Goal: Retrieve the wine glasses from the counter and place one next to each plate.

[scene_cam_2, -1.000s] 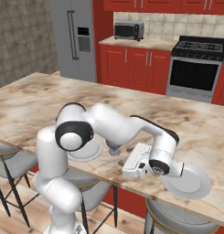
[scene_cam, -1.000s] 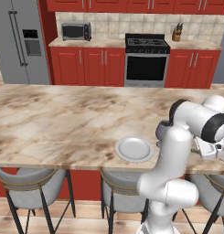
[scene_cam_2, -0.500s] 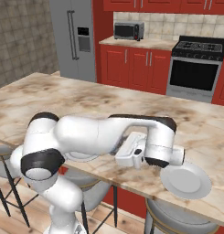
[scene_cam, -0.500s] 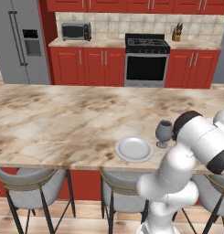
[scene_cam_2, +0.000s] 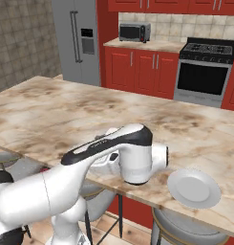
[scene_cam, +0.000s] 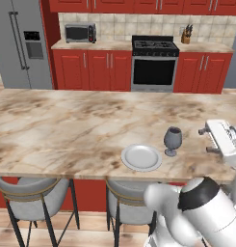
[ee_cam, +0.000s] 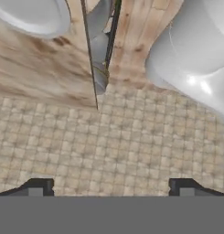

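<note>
A dark smoky-grey wine glass [scene_cam: 172,140] stands upright on the marbled bar top [scene_cam: 66,130], just right of a pale round plate [scene_cam: 141,157]. My gripper [scene_cam: 206,140] hovers at the bar's right end, to the right of the glass and apart from it. In the hand view the gripper [ee_cam: 111,187] is open, its fingertips [ee_cam: 38,187] wide apart with nothing between them. That view looks sideways along the bar at the tiled wall, with a plate [ee_cam: 31,16] at its top left. Another plate [scene_cam_2: 194,187] lies near the bar's front edge. The counter [scene_cam: 90,46] runs along the back wall.
Grey-seated stools [scene_cam: 32,193] stand under the bar's near edge. My white arm [scene_cam_2: 113,158] crosses low in front of the bar. A steel fridge [scene_cam: 23,43], a microwave [scene_cam: 80,33], a stove [scene_cam: 154,62] and a knife block [scene_cam: 187,36] line the back wall.
My arm has swung right and down, away from the plate, uncovering the dark glass that stands beside it. The glass and plates have not moved. The gripper has stayed open.
</note>
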